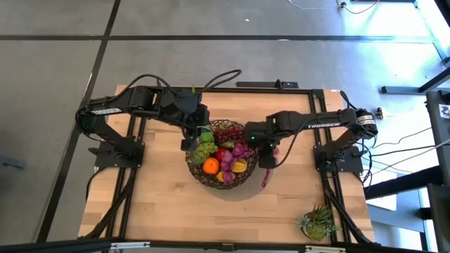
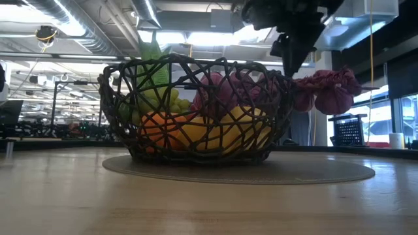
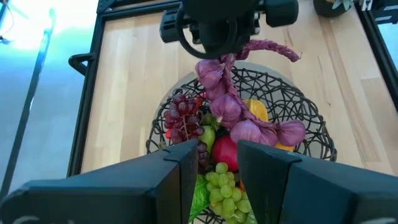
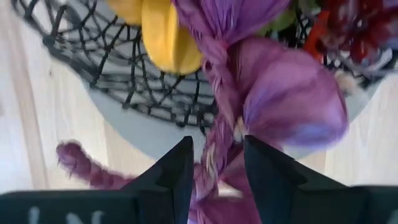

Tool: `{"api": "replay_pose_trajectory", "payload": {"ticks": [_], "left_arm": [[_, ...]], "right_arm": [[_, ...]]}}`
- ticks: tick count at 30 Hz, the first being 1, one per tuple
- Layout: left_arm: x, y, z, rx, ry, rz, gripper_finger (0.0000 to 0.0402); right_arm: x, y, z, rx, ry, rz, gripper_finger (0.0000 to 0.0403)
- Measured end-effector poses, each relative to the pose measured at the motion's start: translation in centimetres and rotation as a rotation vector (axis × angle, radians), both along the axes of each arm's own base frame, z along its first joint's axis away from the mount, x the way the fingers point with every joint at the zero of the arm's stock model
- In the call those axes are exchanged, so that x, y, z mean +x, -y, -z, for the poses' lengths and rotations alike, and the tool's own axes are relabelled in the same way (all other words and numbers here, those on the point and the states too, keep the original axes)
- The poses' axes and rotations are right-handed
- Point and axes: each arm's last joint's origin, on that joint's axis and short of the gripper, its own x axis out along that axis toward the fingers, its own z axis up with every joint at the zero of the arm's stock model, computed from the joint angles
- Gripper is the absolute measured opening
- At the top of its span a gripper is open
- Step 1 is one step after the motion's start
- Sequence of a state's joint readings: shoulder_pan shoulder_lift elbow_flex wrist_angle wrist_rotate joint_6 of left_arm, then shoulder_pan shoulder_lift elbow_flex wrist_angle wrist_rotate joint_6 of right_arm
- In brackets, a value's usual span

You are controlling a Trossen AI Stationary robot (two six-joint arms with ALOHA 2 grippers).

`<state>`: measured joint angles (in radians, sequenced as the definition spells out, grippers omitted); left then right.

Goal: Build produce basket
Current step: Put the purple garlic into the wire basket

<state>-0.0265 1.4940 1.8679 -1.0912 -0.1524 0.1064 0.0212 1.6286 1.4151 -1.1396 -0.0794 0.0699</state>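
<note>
You've got open worktop (image 1: 162,211) along the whole near edge and on the left side; only the succulent (image 1: 318,222) stands in the near right corner. The basket (image 1: 200,172) mouth is crowded: produce (image 1: 223,158) is piled to the rim, the left pincer (image 1: 190,133) hangs over its far left edge, and the right pincer (image 1: 266,156), part open around the purple braided bunch (image 3: 239,115), blocks the right rim. The braid drapes across the pile and sticks out past the right rim above the worktop. The near rim is the 1 clear way in.
</note>
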Motion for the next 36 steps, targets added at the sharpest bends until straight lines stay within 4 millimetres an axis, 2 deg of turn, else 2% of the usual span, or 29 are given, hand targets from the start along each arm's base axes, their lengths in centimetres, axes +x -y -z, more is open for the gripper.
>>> {"api": "replay_pose_trajectory", "payload": {"ticks": [8, 21, 25, 32, 36], "left_arm": [[0.0, 0.0, 0.0, 0.0, 0.001, 0.0, 0.0102], [0.0, 0.0, 0.0, 0.0, 0.0, 0.0, 0.0102], [0.0, 0.0, 0.0, 0.0, 0.0, 0.0, 0.0102], [0.0, 0.0, 0.0, 0.0, 0.0, 0.0, 0.0102], [0.0, 0.0, 0.0, 0.0, 0.0, 0.0, 0.0102]], "right_arm": [[0.9, 0.1, 2.0, -0.041, -0.089, 0.034, 0.0133], [1.1, 0.1, 2.4, -0.04, -0.104, 0.034, 0.0131], [1.3, 0.1, 2.6, -0.039, -0.104, 0.039, 0.0105], [1.3, 0.1, 2.6, -0.036, -0.095, 0.048, 0.0022], [1.3, 0.1, 2.5, -0.037, -0.095, 0.048, 0.0018]]}}
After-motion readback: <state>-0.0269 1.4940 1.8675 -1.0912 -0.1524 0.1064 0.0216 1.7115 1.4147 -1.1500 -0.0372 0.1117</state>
